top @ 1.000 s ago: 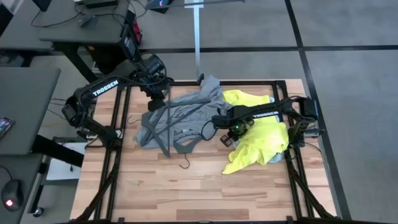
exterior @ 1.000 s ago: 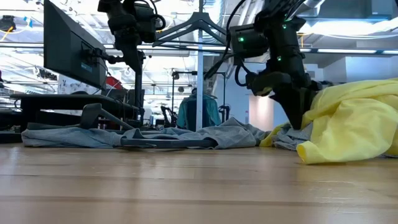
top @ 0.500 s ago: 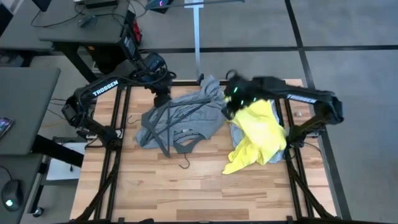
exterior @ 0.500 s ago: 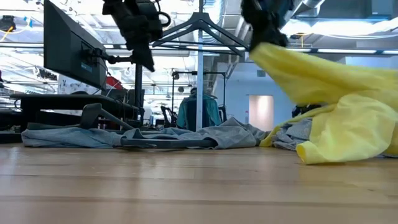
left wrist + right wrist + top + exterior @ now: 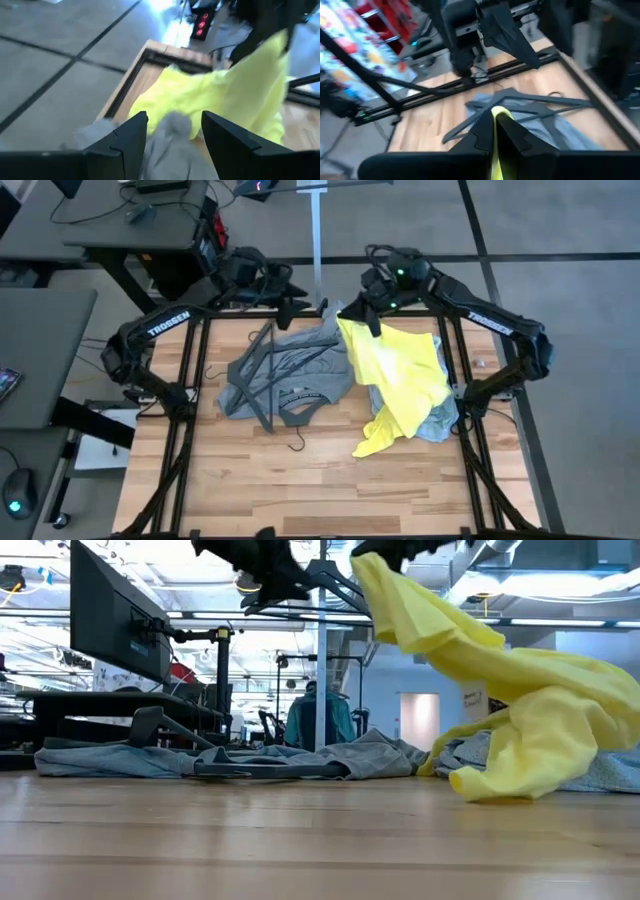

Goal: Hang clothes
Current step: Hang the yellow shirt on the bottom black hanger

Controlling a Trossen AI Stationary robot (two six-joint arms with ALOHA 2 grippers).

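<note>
On the wooden table point(image 5: 250, 480), nearest to its front edge, the low tail of the neon-yellow T-shirt point(image 5: 400, 375) is resting on the boards, while its upper part is rising toward the far edge of the table. Under its right side a pale light-blue shirt point(image 5: 436, 423) is showing, and left of the yellow one the grey T-shirt point(image 5: 285, 375) is lying flat with a black hanger point(image 5: 262, 360) on it. At the far edge of the table the right gripper point(image 5: 368, 317) is pinching the yellow fabric, its fingers pressed together on a fold, and is holding it high. The left gripper point(image 5: 290, 298) is hanging beside it, also at the far edge, with its fingers apart and nothing between them; in the low view a second hanger point(image 5: 322, 582) is showing close by it, above the table. To do this step well, I think the right arm should be lifting until the tail is leaving the table, so the shirt hangs free. The pinch looks thin, so it could be slipping out if the arm is moving fast.
</note>
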